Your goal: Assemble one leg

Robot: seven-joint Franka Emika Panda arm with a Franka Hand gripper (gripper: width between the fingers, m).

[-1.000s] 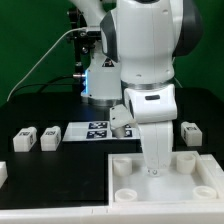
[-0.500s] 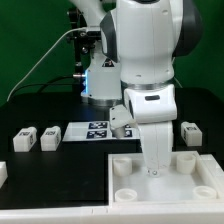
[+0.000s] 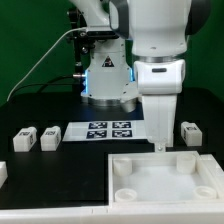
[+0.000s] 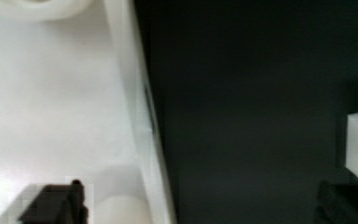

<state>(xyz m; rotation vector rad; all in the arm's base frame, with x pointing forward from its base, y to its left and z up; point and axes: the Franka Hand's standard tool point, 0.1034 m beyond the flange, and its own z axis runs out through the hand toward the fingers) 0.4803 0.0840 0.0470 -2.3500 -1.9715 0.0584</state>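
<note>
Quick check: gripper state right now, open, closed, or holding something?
Gripper: open, holding nothing.

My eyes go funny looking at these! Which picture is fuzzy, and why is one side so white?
Wrist view: fuzzy all over; the tray glares pale, its edge soft, the pincer's fingertips dark smudges. Exterior view: sharper, the marker board tags clear against the dark table.

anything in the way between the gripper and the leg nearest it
Nothing visible. The gripper hangs open by the far rim of the tray. Only bare black table lies between it and the leg on the exterior view's right.
</note>
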